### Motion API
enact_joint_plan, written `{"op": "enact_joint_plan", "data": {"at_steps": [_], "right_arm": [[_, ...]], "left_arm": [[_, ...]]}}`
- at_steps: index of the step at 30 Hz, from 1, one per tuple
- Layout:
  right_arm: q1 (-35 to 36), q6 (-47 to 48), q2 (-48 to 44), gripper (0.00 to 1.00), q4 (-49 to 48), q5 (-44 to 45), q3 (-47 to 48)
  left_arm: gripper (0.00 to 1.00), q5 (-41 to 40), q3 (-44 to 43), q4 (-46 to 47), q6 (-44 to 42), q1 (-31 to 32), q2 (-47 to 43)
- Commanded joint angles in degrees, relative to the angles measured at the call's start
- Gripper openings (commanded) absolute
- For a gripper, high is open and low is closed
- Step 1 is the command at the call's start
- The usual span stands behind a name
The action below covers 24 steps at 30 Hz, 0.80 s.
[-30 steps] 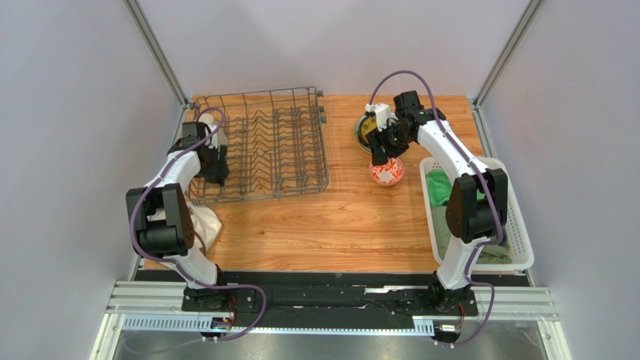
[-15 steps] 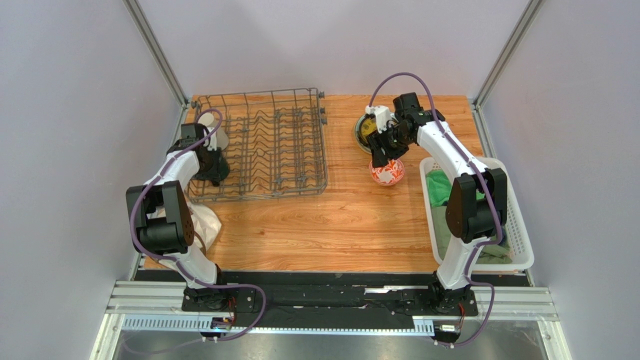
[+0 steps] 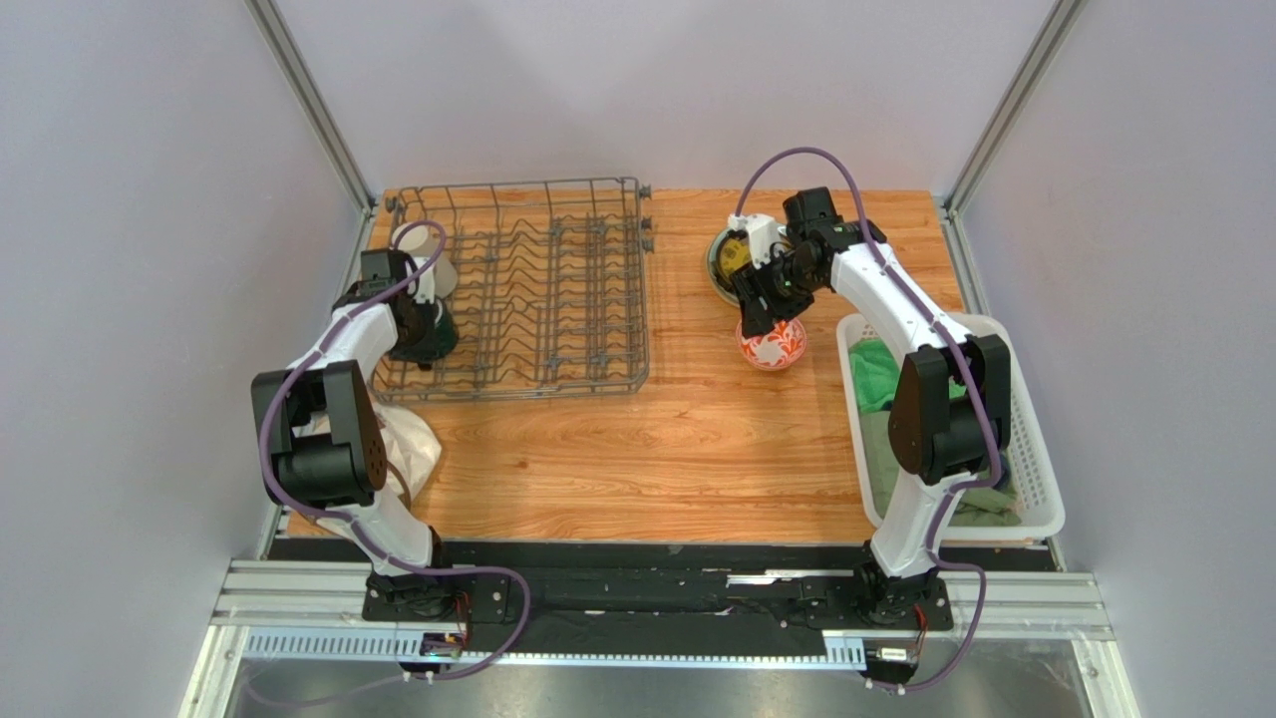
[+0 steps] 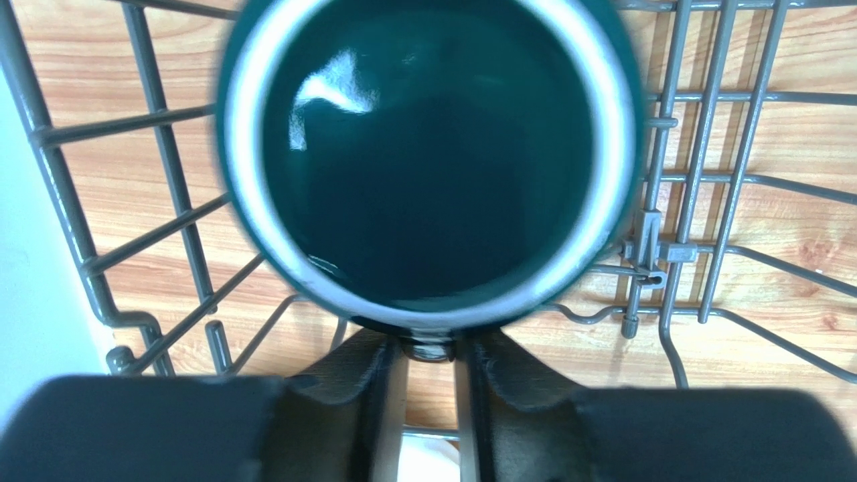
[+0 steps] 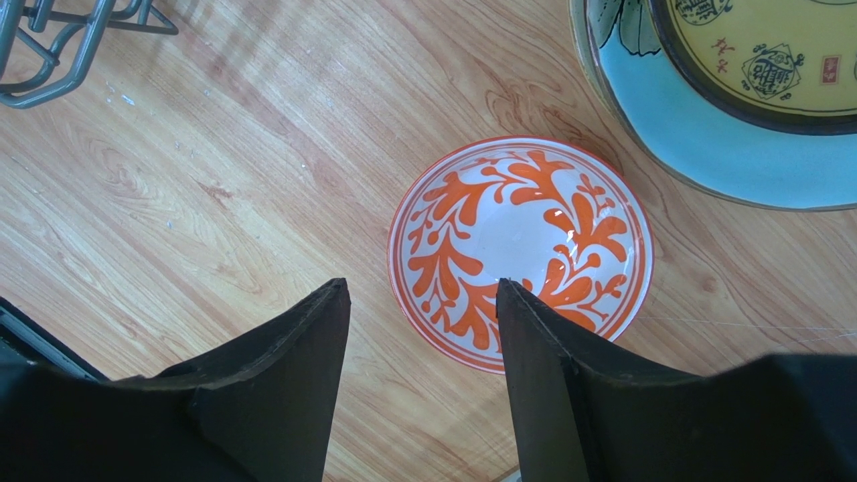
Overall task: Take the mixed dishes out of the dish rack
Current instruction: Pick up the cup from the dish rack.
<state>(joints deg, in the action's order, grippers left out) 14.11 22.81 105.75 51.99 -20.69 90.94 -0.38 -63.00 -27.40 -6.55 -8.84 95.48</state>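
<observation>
Left tool (image 4: 427, 359) clamped, right tool (image 5: 420, 293) spread.

In the left wrist view the top edge cuts off the mug (image 4: 433, 171). Its rim is blurred, and its handle is mostly hidden between the fingers (image 4: 347, 392). From above, the left gripper (image 3: 426, 334) covers it. The plates (image 5: 704, 141) run off the right wrist view.
</observation>
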Motion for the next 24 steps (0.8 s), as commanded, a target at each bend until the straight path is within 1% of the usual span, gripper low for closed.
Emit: {"op": "enact_joint_plan", "data": {"at_steps": [1, 4, 5, 7, 8, 14, 24], "right_arm": [[0.22, 0.13, -0.11, 0.59, -1.01, -1.11, -0.06], [0.22, 0.22, 0.06, 0.59, -1.01, -1.11, -0.14], [0.3, 0.22, 0.15, 0.59, -1.01, -1.11, -0.14], [0.31, 0.13, 0.24, 0.59, -1.1, -1.02, -0.14], [0.22, 0.13, 0.33, 0.59, -1.1, -1.02, -0.14], [0.3, 0.13, 0.59, 0.59, -0.83, -0.93, 0.03], [0.31, -0.04, 0.86, 0.58, -0.13, -1.2, 0.73]], "left_arm": [[0.25, 2.4, 1.3, 2.0, -1.98, -0.12, -1.0], [0.2, 3.19, 1.74, 2.17, -2.15, -0.12, -1.35], [0.14, 3.63, 1.83, 2.0, -2.16, -0.12, -1.44], [0.07, 3.98, 1.83, 1.82, -2.5, -0.12, -1.88], [0.01, 3.99, 2.0, 1.91, -2.59, -0.12, -2.05], [0.0, 5.48, 1.39, 1.03, -2.77, -0.21, -4.16], [0.0, 13.12, -2.39, -3.36, -1.89, -0.39, -11.89]]}}
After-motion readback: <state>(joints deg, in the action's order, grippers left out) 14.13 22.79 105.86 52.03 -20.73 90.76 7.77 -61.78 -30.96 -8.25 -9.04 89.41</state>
